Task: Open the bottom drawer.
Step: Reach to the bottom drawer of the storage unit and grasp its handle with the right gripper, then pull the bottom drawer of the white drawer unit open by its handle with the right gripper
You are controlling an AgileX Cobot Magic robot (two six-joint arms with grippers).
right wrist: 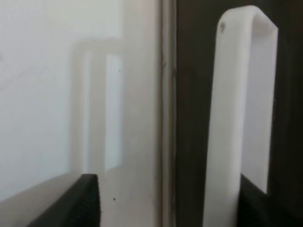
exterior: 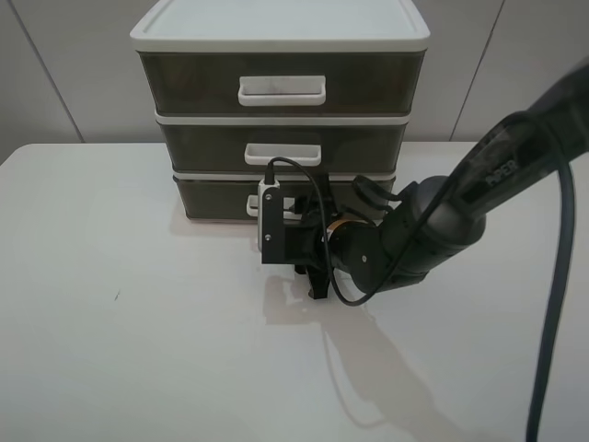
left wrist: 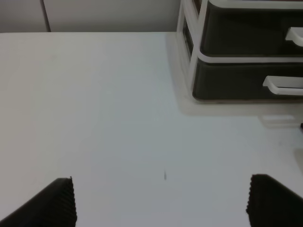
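Bottom drawer (exterior: 210,197), wide and shallow, smoky-brown translucent plastic front, white rectangular loop handle (right wrist: 232,118) at its middle, pushed in flush with the tiers above, lowest tier of the three-drawer cabinet (exterior: 276,37), level, just above the white table (exterior: 110,304)

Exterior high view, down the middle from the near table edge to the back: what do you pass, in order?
Bare table → right arm's wrist → bottom drawer → wall.
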